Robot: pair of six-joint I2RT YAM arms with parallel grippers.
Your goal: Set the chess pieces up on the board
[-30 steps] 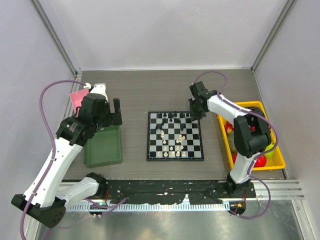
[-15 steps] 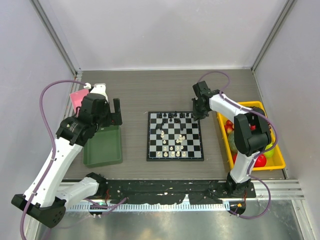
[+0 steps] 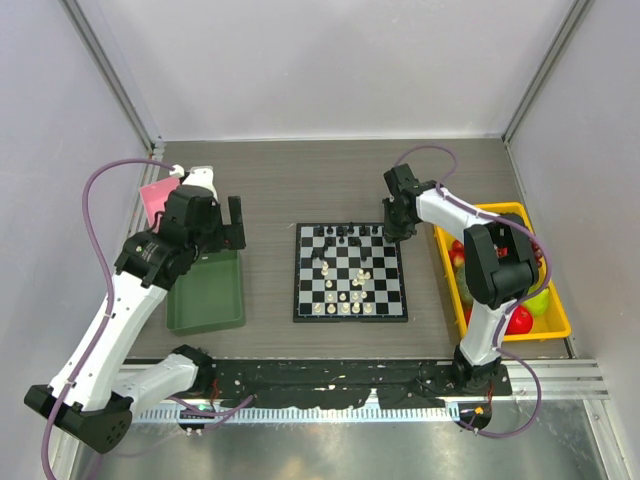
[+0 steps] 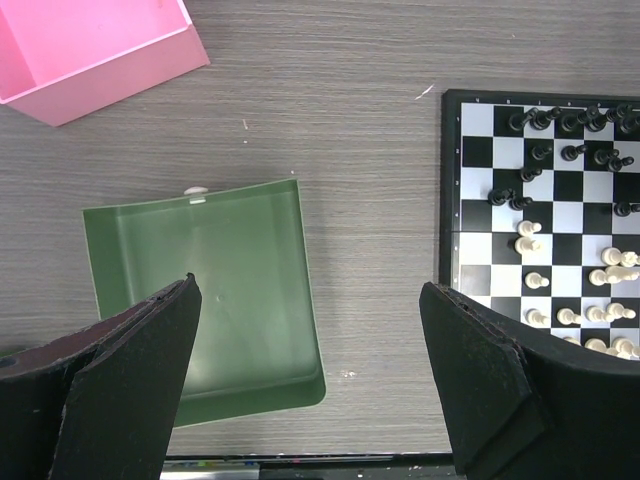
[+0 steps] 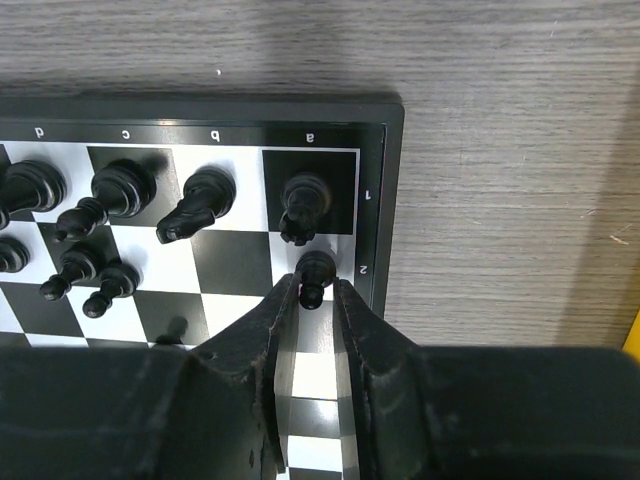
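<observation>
Chess pieces (image 5: 120,185) by the board (image 5: 392,200) corner could topple if the right gripper (image 5: 315,298), barely parted around a black pawn (image 5: 316,268), snags it.

— We see the board (image 3: 350,272) lying flat, black pieces (image 3: 345,232) crowding its far rows.
— And cream pieces (image 3: 345,302) scattered over the near half, upright as far as we can tell; one black pawn (image 5: 316,270) stands just beside the corner rook (image 5: 306,195).
</observation>
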